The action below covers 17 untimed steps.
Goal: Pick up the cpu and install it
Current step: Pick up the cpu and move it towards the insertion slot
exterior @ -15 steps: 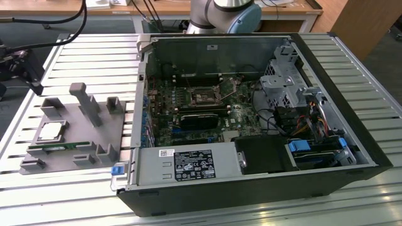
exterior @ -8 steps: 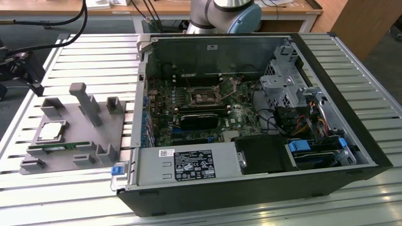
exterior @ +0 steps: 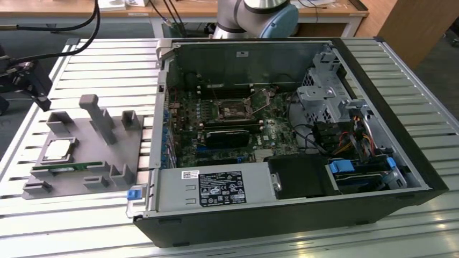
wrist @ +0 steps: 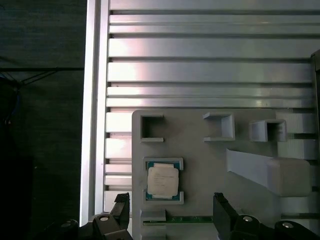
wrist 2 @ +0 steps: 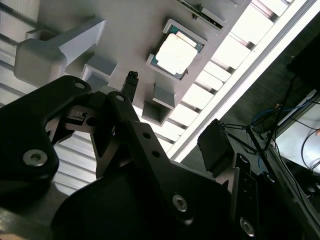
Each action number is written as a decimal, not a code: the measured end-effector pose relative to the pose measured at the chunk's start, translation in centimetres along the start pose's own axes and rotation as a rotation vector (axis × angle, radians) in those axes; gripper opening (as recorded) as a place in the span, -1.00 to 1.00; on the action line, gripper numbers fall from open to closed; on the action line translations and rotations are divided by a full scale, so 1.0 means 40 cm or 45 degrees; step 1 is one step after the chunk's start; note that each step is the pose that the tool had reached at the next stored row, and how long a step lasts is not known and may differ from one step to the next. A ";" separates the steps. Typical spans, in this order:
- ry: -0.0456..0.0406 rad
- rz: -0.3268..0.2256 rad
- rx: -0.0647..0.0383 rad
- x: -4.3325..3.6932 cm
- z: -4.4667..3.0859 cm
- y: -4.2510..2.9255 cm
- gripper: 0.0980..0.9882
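Gripper (wrist: pixel 171 202): jaws wide apart, holding nothing, above tray | chip (wrist: pixel 162 181): flat in grey tray (wrist: pixel 210 160) pocket | computer case (exterior: pixel 287 134): open

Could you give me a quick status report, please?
Pincer open above the grey fixture. Cpu in its pocket, not gripped. Nothing over it.

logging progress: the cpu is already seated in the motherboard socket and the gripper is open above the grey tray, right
Not seated: the first wrist view shows the cpu lying in its holder on the grey tray. The gripper is open above that tray.
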State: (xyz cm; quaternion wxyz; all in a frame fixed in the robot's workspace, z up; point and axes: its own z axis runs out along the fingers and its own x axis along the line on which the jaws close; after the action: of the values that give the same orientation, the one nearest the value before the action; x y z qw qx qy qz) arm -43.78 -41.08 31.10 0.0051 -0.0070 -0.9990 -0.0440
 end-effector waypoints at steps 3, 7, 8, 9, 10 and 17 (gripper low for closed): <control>0.000 0.000 0.000 0.000 0.003 -0.001 0.49; 0.000 0.000 0.000 0.000 0.010 -0.002 0.49; -0.001 0.000 -0.001 0.000 0.012 -0.002 0.49; -0.001 0.000 -0.002 0.000 0.014 -0.003 0.49; -0.001 0.000 -0.002 0.000 0.017 -0.003 0.49; 0.000 -0.006 -0.002 0.000 0.034 -0.006 0.49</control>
State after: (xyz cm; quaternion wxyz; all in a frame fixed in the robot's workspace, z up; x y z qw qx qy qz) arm -43.79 -41.20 29.73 0.0050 -0.0047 -0.9990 -0.0446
